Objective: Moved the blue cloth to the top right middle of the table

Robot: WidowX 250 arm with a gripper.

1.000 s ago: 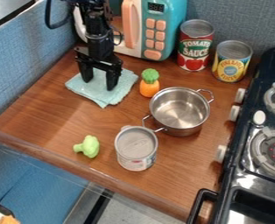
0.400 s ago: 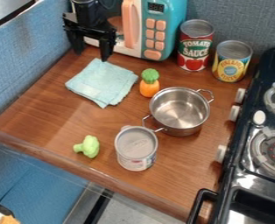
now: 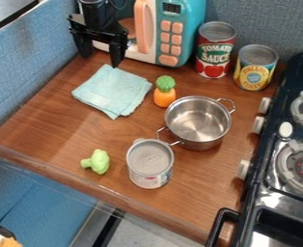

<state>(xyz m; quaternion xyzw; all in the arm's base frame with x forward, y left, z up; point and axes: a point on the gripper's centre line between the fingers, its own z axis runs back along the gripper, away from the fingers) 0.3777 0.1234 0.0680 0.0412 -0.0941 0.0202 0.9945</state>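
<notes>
"Two fingers on that black gripper, and how do they stand?"

"Wide apart, tips pointing down, with nothing held between them."

"Is either one touching the light blue folded cloth?"

"One tip hangs right at the cloth's upper corner and overlaps it slightly from here. It doesn't actually touch, though."

"And the black robot arm?"

"It comes in at the top edge, toward the left, and drops nearly straight down. The gripper sits in front of the teal and white toy microwave, near the blue fabric-covered side panel."

"Where exactly is the cloth?"

"Flat on the brown wooden table, in the upper left part as we see it, turned cornerwise. The orange toy carrot with a green top stands just beside it, on the right."

"What about the rest?"

"Right of the carrot and lower is the shiny steel pot. A silver-topped can stands by its lower handle, and the light green toy broccoli lies left of that can. The cloth is well apart from the black toy stove on the right."
</notes>
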